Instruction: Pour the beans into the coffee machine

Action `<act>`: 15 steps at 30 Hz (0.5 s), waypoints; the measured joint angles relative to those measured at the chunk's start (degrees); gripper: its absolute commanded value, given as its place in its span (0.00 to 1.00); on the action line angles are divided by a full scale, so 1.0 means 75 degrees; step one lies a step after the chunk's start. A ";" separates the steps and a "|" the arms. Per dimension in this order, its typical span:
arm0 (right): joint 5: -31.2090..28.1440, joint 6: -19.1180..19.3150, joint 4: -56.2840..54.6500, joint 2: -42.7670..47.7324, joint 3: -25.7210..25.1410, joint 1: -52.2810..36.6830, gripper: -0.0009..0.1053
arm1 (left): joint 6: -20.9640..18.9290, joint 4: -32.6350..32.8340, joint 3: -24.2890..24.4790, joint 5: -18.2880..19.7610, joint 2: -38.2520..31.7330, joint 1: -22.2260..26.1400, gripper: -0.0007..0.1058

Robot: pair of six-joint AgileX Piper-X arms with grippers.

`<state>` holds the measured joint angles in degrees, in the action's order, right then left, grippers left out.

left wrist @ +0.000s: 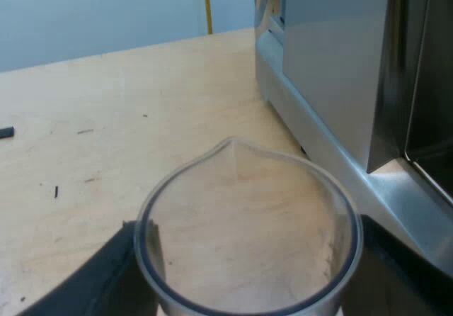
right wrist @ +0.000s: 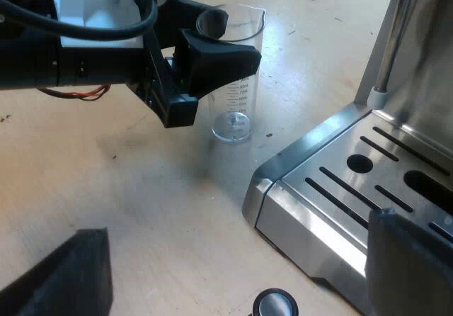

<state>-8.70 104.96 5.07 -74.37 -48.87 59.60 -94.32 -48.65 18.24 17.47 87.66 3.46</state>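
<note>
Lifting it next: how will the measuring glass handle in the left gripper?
Probably light: the measuring glass looks empty. Its smooth clear wall might slip in the left gripper. Tall and narrow, it could tip if nudged.

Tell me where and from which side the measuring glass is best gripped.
Grip the measuring glass across its straight round wall, just under the rim, coming from the side opposite the spout. It stands upright on the table, so a sideways hold keeps the mouth clear for pouring. The left gripper sits that way, one finger against each side.
</note>
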 measured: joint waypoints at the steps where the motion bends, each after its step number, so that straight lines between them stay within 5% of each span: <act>1: 0.0000 0.0000 0.0000 0.0000 0.0000 0.0000 0.75 | 0.0000 0.0085 0.0000 0.0000 0.0000 0.0000 0.60; 15: -0.0056 0.0000 0.0000 0.0000 0.0000 0.0000 0.75 | -0.0016 0.2359 0.0000 -0.0050 -0.0326 0.0000 0.62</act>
<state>-9.12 104.96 5.07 -74.37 -48.87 59.60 -94.44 -30.96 18.24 17.10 85.22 3.46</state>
